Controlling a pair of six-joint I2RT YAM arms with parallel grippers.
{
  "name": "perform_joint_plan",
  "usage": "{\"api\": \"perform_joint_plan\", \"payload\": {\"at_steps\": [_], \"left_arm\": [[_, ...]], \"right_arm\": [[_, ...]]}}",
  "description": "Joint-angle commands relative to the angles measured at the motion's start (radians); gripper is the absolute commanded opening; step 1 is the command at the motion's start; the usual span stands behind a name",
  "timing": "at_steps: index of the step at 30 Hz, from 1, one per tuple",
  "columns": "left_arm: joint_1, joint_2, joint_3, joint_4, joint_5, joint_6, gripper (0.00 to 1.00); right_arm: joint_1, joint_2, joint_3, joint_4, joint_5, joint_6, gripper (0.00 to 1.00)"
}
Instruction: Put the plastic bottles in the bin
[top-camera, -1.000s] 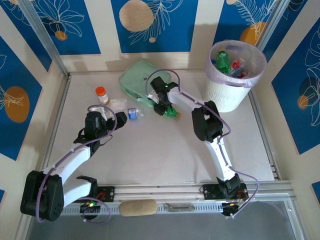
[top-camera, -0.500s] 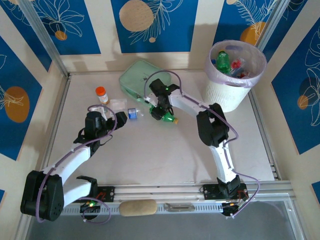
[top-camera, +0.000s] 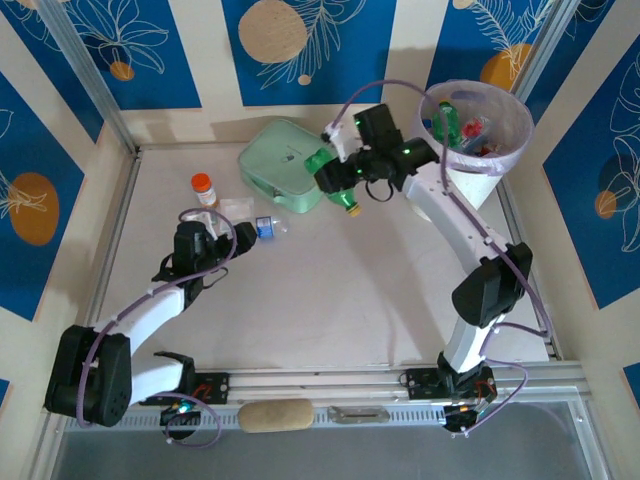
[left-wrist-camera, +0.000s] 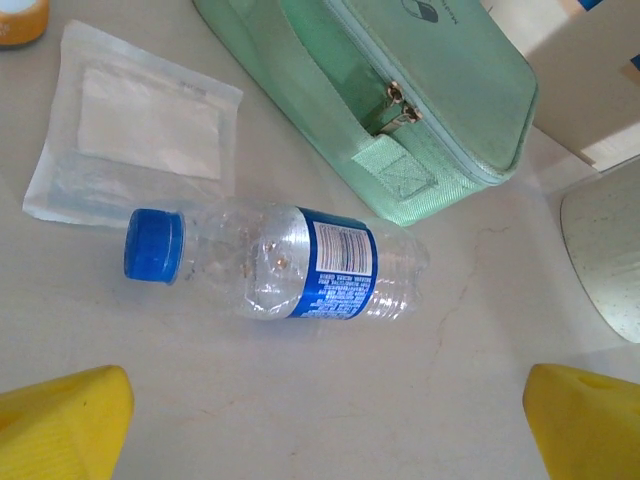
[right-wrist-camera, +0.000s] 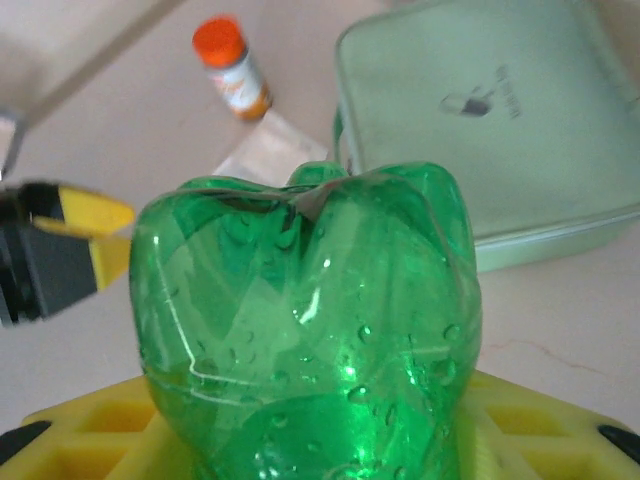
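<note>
Mostly done, I judge: the white cylindrical bin with pink-lilac liner (top-camera: 478, 190) already holds several bottles, though the exact count is unclear from above. Two are left outside. The green plastic bottle with yellowish cap (top-camera: 338, 190) is pinched in the right gripper (top-camera: 345, 172), lifted beside the mint-green zip pouch (top-camera: 275, 160), short of the bin. The clear plastic bottle with blue label and blue cap (left-wrist-camera: 290, 270) lies on its side on the table (top-camera: 330, 290), just ahead of the left gripper (left-wrist-camera: 325, 430), which is spread wide and not touching it.
</note>
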Motion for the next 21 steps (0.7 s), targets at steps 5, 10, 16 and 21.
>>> {"api": "perform_joint_plan", "payload": {"at_steps": [5,10,16,21], "left_arm": [[0.01,-0.033,0.013,0.01,0.037,0.036,1.0],[0.0,-0.043,0.015,0.008,0.052,0.044,1.0],[-0.022,-0.038,0.022,0.008,0.057,0.048,1.0],[-0.052,-0.019,0.038,0.005,0.053,0.061,1.0]], "right_arm": [[-0.135,-0.079,0.189,-0.031,0.198,0.07,0.45],[-0.199,-0.081,0.281,-0.012,0.479,-0.028,0.44],[-0.301,-0.047,0.359,0.057,0.652,-0.13,0.44],[-0.387,0.042,0.489,-0.001,0.711,-0.102,0.44]]}}
